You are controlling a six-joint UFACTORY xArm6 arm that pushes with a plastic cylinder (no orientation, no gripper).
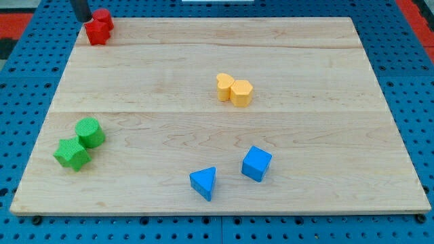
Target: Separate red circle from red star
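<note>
Two red blocks sit touching each other at the board's top left corner. The upper one (pixel 104 17) and the lower one (pixel 97 32) overlap in this view, but the upper is the red circle and the lower is the red star. My dark rod comes down from the view's top edge. Its tip (pixel 82 20) is just left of the red pair, right against the upper block's left side.
The wooden board (pixel 217 61) lies on a blue pegboard. A green circle (pixel 89 131) touches a green star (pixel 72 154) at the lower left. Two yellow blocks (pixel 234 90) touch near the middle. A blue triangle (pixel 203 183) and a blue cube (pixel 256 163) are near the bottom.
</note>
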